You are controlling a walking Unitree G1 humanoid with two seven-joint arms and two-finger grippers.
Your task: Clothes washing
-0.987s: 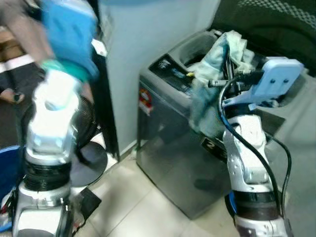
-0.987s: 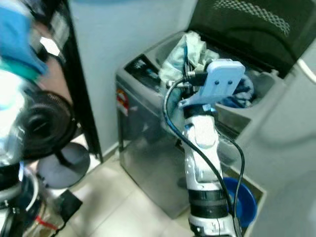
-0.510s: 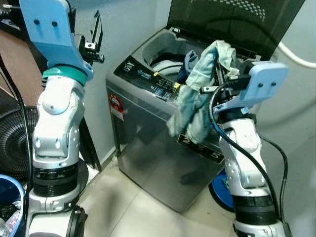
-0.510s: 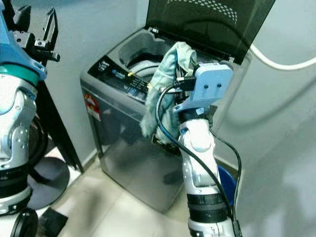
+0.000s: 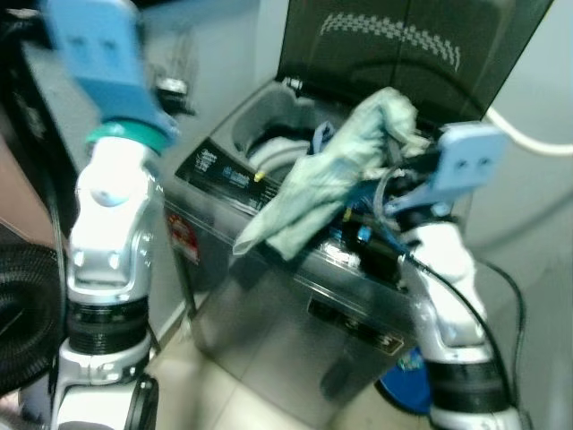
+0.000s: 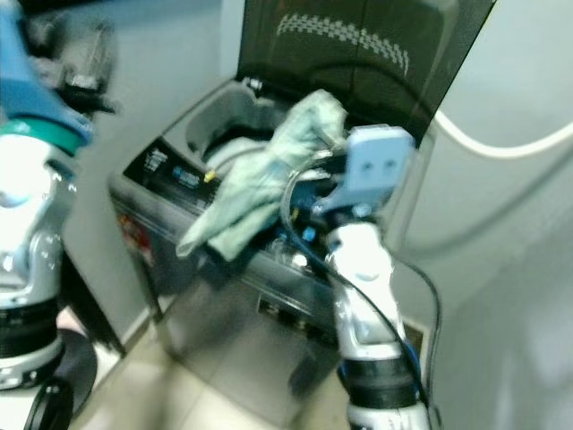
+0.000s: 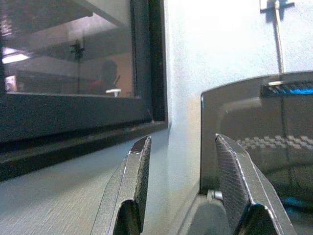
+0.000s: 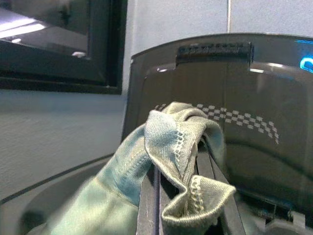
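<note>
The right gripper (image 8: 188, 169) pinches a pale green cloth (image 5: 327, 184) between its fingers and holds it high over the open washer (image 5: 295, 269), probably so the hanging end clears the rim before it goes into the drum (image 5: 277, 152). The lid (image 6: 358, 63) stands upright behind, leaving the opening free. The left gripper (image 7: 183, 183) is raised aside near the wall, fingers spread and empty. The control panel (image 5: 224, 175) carries white print, too blurred to read.
</note>
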